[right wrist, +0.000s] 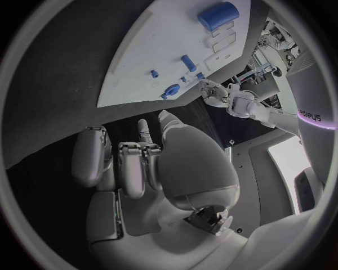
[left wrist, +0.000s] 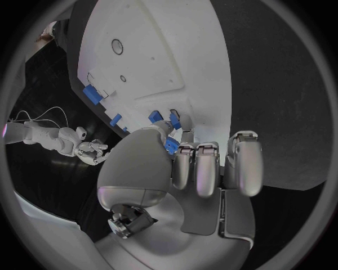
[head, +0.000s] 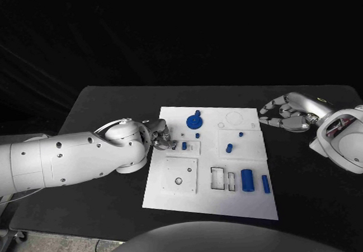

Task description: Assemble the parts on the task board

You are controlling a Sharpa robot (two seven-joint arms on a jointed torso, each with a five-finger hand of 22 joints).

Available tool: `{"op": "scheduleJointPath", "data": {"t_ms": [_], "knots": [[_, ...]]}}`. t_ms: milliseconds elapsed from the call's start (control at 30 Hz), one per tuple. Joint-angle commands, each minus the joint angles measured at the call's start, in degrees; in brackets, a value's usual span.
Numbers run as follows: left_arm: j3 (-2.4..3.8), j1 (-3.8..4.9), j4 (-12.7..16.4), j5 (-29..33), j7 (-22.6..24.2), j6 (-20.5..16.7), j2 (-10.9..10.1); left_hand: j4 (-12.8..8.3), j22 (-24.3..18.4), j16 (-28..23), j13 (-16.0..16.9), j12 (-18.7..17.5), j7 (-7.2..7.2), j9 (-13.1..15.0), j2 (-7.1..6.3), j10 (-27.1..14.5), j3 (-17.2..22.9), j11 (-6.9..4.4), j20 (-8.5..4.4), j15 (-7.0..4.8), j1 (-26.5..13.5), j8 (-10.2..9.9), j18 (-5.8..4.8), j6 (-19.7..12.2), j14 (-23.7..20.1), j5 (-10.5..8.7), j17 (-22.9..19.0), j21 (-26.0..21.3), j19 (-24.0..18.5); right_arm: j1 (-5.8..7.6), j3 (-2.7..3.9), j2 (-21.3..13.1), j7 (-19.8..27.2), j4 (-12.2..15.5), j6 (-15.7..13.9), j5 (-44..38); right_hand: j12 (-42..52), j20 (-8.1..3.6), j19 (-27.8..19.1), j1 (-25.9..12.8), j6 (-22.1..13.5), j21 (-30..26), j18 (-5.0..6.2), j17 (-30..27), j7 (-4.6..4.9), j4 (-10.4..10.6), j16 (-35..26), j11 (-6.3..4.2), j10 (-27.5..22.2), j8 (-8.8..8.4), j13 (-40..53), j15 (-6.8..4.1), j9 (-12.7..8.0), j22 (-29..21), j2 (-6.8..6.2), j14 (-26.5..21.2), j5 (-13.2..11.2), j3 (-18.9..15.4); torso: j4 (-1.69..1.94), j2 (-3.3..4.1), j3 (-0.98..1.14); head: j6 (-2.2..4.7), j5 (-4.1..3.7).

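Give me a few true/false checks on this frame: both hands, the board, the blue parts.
1. The left hand is at the left edge of the task board. True.
2. The right hand grips the large blue cylinder. False: it is over the black table, off the board's right edge, holding nothing; the cylinder lies near the board's front.
3. The blue gear sits in the far half of the board. True.
4. The board is bare of blue parts. False: several lie on it.
5. The right hand's fingers are curled in. True.
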Motion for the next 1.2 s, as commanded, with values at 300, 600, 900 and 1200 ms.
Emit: {"op": "scheduleJointPath", "data": {"t_ms": [300,600,900,1200], "knots": [[-0.38,-0.25,0.38,-1.12,-0.26,2.4,-0.11,0.0,11.8,0.14,15.08,-0.22,-0.08,-0.02,-0.51,5.99,0.47,0.2,-0.1,-0.08,0.18,-0.23,0.88,0.14,5.93,-0.38,15.07,-0.3,0.04,-0.16,0.01,-0.02,-0.27,-0.08,0.6,0.0,0.22,0.12,-0.45,0.14,0.45,-0.43,0.57,12.41,-0.01,-0.14,-0.22,0.52,6.01,-0.37,15.07,0.52,-0.1,7.75,0.4,5.06,0.3,0.44,0.07,0.01,0.0,0.01,0.13],[-0.51,-0.25,0.59,-1.05,-0.21,2.48,-0.2,-0.08,11.77,0.14,15.08,-0.22,-0.1,-0.01,-0.6,5.99,0.57,0.18,-0.09,-0.08,0.24,-0.22,0.9,0.16,5.93,-0.41,15.07,-0.38,-0.01,-0.2,0.01,-0.08,-0.36,-0.08,0.76,0.0,0.22,0.12,-0.47,0.22,0.45,-0.49,0.58,12.37,0.0,-0.2,-0.27,0.52,6.01,-0.39,15.07,0.53,-0.12,7.74,0.4,5.05,0.39,0.48,0.04,0.04,0.01,0.01,0.17],[-0.66,-0.26,0.58,-0.91,-0.06,2.43,-0.15,-0.09,11.73,0.14,15.08,-0.22,-0.11,-0.01,-0.62,5.99,0.6,0.18,-0.09,-0.08,0.25,-0.23,0.93,0.16,5.93,-0.41,15.07,-0.47,-0.09,-0.23,0.01,-0.06,-0.41,-0.08,0.79,0.0,0.22,0.12,-0.47,0.22,0.45,-0.49,0.58,12.37,0.0,-0.2,-0.27,0.52,6.01,-0.39,15.07,0.53,-0.12,7.74,0.4,5.05,0.39,0.48,-0.05,0.02,0.02,0.01,0.29],[-0.77,-0.26,0.82,-0.85,0.0,2.54,-0.2,-0.17,11.72,0.14,15.08,-0.22,-0.11,-0.01,-0.7,5.99,0.71,0.17,-0.09,-0.08,0.3,-0.23,0.94,0.15,5.93,-0.43,15.07,-0.53,-0.13,-0.27,0.01,-0.19,-0.5,-0.09,0.86,0.0,0.22,0.14,-0.5,0.58,0.49,-0.64,0.61,12.34,0.01,-0.47,-0.31,0.55,6.01,-0.46,15.07,0.55,-0.19,7.72,0.4,5.03,0.76,0.66,-0.05,0.03,0.0,0.01,0.17]]}}
